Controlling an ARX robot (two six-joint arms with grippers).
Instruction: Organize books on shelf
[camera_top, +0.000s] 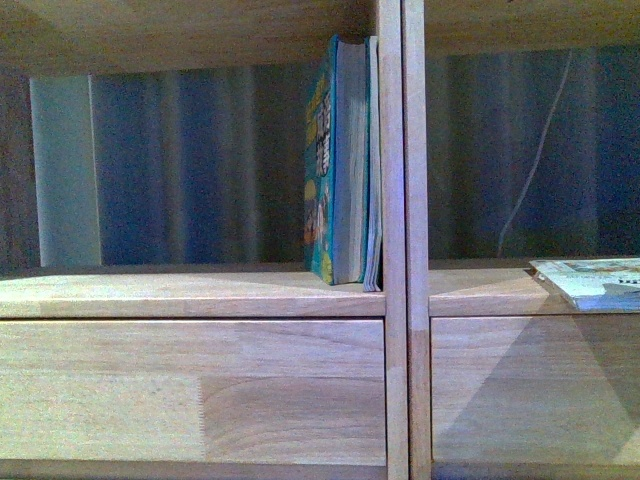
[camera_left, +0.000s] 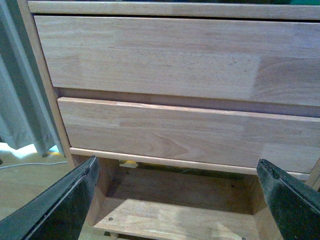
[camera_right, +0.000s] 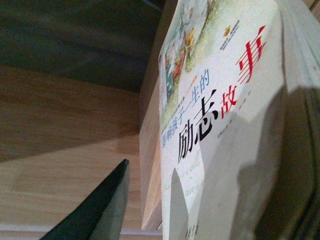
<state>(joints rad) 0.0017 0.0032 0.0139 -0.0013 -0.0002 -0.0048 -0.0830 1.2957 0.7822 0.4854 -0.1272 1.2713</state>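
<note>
The light-wood shelf (camera_top: 200, 297) fills the front view. A thick teal paperback (camera_top: 330, 160) stands upright at the right end of the left compartment. A slim bluish-white book (camera_top: 374, 170) stands between it and the divider. The pale booklet (camera_top: 590, 280) lies flat in the right compartment. In the right wrist view this booklet (camera_right: 220, 100), white with black and red characters, sits very close at my open right gripper (camera_right: 210, 165). One dark finger (camera_right: 102, 210) shows and the other is hidden. My left gripper (camera_left: 175, 200) is open and empty, low before the drawer fronts (camera_left: 150, 60).
Blue-grey curtains (camera_top: 200, 160) hang behind the open-backed compartments, with a thin white cable (camera_top: 535, 150) on the right. A pale curtain (camera_left: 20, 100) and floor show left of the shelf. An open wooden base (camera_left: 175, 215) lies under the lower drawer.
</note>
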